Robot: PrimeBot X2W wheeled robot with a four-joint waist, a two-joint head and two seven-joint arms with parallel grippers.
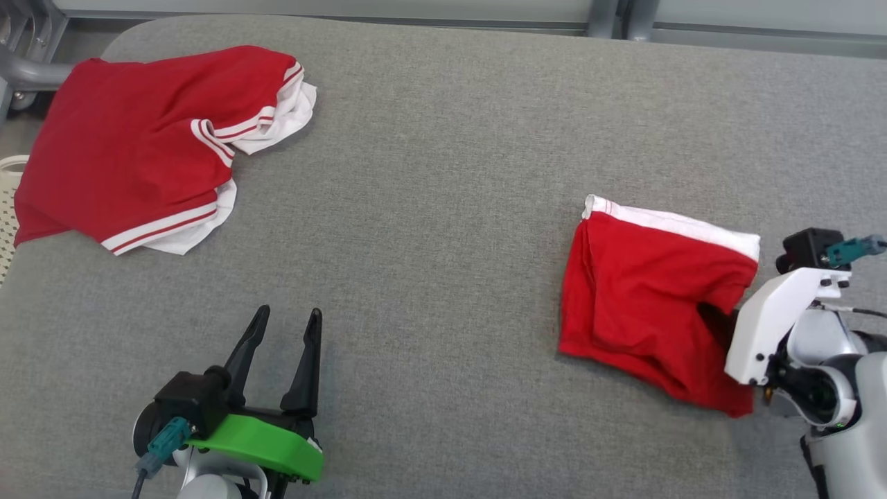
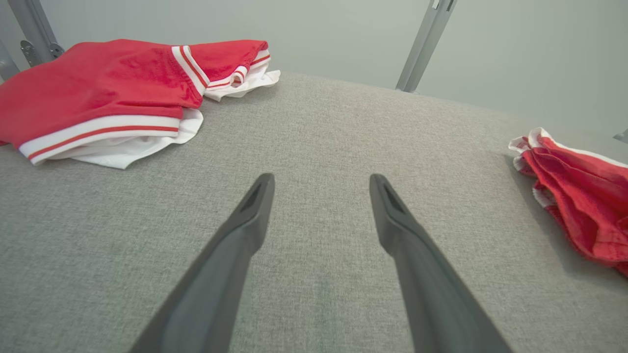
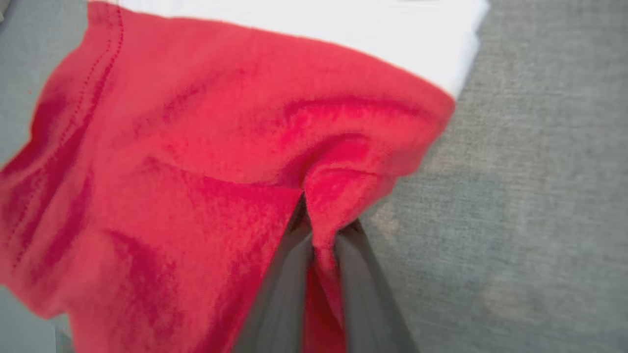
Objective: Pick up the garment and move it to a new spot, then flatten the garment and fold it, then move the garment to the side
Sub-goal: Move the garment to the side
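One pinch on the folded red garment (image 1: 644, 291), over on the right side of the table (image 1: 443, 138)
Our right gripper (image 3: 321, 230) is clamped narrow on a raised fold at its right edge, which we reckon is for sliding it aside without undoing the fold; left gripper (image 1: 290, 312) sits wide and empty.

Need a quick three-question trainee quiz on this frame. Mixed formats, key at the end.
1. Fill in: by the robot's own sides, the striped red garment lies at the table's far ___ corner.
2. What do the right gripper's jaws pinch? A) the small red garment B) the striped red garment C) nothing
3. True or false: the left gripper has its jaws open and holds nothing.
Key: 1 left; 2 A; 3 true.
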